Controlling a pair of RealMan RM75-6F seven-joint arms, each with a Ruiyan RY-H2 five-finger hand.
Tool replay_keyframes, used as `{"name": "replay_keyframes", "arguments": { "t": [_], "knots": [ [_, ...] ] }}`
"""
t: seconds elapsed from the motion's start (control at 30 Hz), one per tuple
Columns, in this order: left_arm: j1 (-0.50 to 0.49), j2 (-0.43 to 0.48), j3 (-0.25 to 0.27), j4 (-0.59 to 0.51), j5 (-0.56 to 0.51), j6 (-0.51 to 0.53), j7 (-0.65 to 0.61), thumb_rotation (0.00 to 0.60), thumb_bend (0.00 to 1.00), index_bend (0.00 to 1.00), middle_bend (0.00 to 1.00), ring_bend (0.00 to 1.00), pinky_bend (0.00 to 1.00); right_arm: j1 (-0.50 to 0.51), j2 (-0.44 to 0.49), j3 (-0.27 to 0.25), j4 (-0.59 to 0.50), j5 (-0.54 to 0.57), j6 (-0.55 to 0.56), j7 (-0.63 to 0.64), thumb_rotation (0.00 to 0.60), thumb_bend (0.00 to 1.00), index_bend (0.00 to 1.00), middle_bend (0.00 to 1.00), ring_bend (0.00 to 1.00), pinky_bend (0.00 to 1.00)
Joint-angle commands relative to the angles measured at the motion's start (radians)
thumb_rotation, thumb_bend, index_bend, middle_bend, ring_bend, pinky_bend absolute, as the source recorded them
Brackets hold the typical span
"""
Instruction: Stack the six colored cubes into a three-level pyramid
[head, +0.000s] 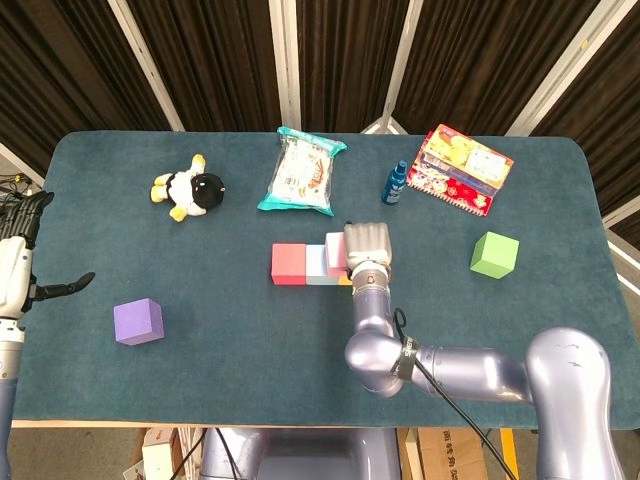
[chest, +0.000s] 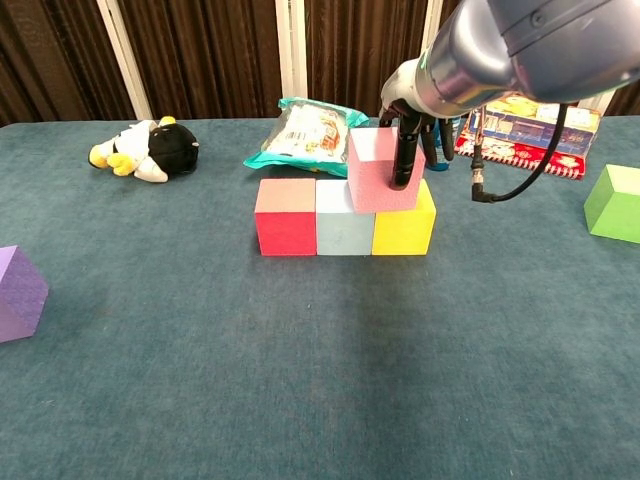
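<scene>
A red cube (chest: 286, 217), a light blue cube (chest: 343, 222) and a yellow cube (chest: 404, 230) stand in a touching row mid-table. A pink cube (chest: 372, 172) sits on top, over the seam between the light blue and yellow ones. My right hand (chest: 410, 135) grips the pink cube from above, with one finger down its front face. In the head view the right hand (head: 367, 246) hides most of the yellow cube, and the pink cube (head: 336, 253) shows beside it. A green cube (head: 494, 254) lies to the right and a purple cube (head: 138, 321) at the front left. My left hand (head: 18, 268) hovers empty at the left edge.
Along the back of the table lie a plush penguin (head: 188, 188), a snack bag (head: 300, 172), a small blue bottle (head: 396, 183) and a colourful box (head: 458, 168). The bottle stands close behind my right hand.
</scene>
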Motion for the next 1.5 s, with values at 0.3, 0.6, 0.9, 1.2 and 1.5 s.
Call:
{"name": "replay_keyframes", "arguments": {
  "t": [0.3, 0.6, 0.9, 1.2, 1.5],
  "knots": [
    [0.001, 0.002, -0.002, 0.000, -0.003, 0.001, -0.002, 0.600, 0.12, 0.00, 0.02, 0.00, 0.04, 0.002, -0.007, 0.002, 0.002, 0.010, 0.005, -0.016, 0.600, 0.31, 0.00, 0.43, 0.48, 0.45],
    [0.001, 0.003, -0.001, -0.002, -0.001, 0.000, -0.002, 0.600, 0.12, 0.00, 0.02, 0.00, 0.03, 0.001, -0.005, 0.011, -0.005, 0.012, 0.009, -0.020, 0.600, 0.31, 0.00, 0.19, 0.27, 0.45],
    [0.001, 0.004, -0.001, -0.003, 0.001, 0.001, -0.004, 0.600, 0.12, 0.00, 0.02, 0.00, 0.03, -0.003, -0.006, 0.018, -0.015, 0.018, 0.015, -0.019, 0.600, 0.31, 0.00, 0.05, 0.13, 0.38],
    [0.002, 0.005, -0.002, -0.003, 0.001, 0.002, -0.005, 0.600, 0.12, 0.00, 0.02, 0.00, 0.03, -0.008, -0.007, 0.031, -0.028, -0.008, 0.017, 0.011, 0.600, 0.31, 0.00, 0.00, 0.00, 0.26],
    [0.003, 0.006, -0.003, -0.003, 0.002, 0.004, -0.006, 0.600, 0.12, 0.00, 0.02, 0.00, 0.03, -0.022, 0.006, 0.039, -0.083, -0.058, 0.029, 0.061, 0.600, 0.26, 0.00, 0.00, 0.00, 0.22]
  ]
}}
